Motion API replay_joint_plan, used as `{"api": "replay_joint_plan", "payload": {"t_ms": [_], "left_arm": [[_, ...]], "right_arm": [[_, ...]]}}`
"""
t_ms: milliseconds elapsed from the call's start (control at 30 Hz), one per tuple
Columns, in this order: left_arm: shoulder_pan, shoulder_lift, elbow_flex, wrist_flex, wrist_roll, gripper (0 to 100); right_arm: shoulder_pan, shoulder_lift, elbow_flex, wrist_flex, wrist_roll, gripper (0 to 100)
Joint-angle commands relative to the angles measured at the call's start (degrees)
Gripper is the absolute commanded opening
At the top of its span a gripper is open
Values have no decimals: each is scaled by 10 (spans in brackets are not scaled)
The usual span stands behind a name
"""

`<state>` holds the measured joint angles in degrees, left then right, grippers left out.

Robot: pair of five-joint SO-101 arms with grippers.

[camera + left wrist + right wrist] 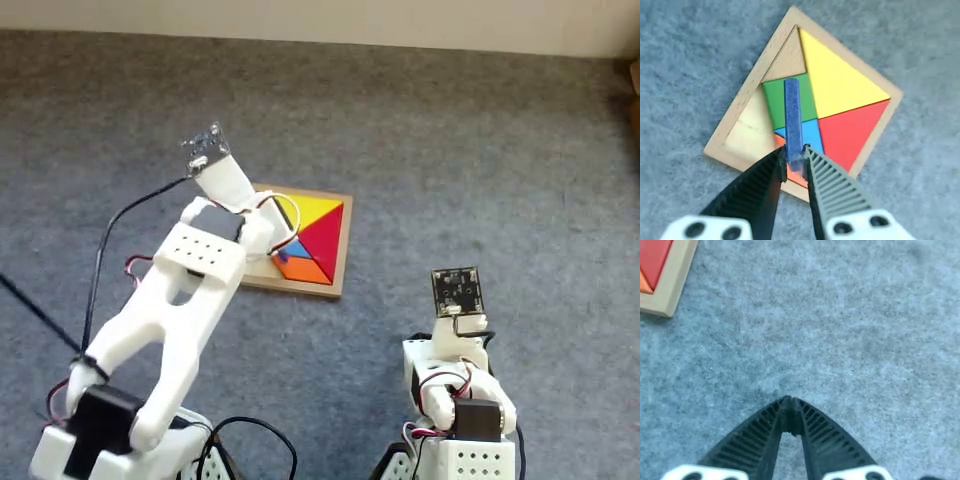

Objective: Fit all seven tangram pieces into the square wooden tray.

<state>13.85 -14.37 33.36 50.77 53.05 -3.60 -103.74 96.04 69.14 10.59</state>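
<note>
Clamping the jaws of the left gripper on one end of a dark blue tangram piece, holding it up on its thin edge over the middle of the square wooden tray. Crossing above the green piece and the light blue piece, both lying flat at the tray's centre, without revealing whether touching them or hanging clear. Lying flat in the tray as well: a large yellow triangle running its long side along one tray rim, a large red triangle doing likewise along the adjoining rim and meeting the yellow one edge to edge, and an orange piece peeking out under the gripper just beside the light blue piece, towards the next rim. Showing bare wood in two pockets of the tray: a small triangular one between the green piece, the yellow triangle and the rim, and a larger one on the green piece's other side. Resting flat on grey carpet, with the left arm stretching over the tray's left part in the high view. Pressing the jaws of the right gripper together, tips touching, hovering over carpet well apart from the tray, with one corner of it sitting at the wrist view's edge. Sitting folded back to the right of the tray, the right arm.
</note>
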Motion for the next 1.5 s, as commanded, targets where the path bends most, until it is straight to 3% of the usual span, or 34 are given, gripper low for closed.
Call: {"api": "replay_joint_plan", "payload": {"t_ms": [0,133,367,467,667,933,1267,1467], "left_arm": [[13,-42,-2,2,5,6],[12,-40,11,-22,5,6],[12,-42,172,-272,5,6],[12,-44,211,-316,5,6],[13,-47,211,-249,2,29],[8,-47,165,-107,2,243],[10,-129,154,-77,3,242],[4,-189,156,-78,2,181]], "right_arm": [[7,7,82,5,-1,16],[7,7,82,5,-1,16],[7,7,82,5,-1,16],[7,7,82,5,-1,16],[7,7,82,5,-1,16],[7,7,82,5,-1,16],[7,7,82,5,-1,16],[7,7,82,5,-1,16]]}}
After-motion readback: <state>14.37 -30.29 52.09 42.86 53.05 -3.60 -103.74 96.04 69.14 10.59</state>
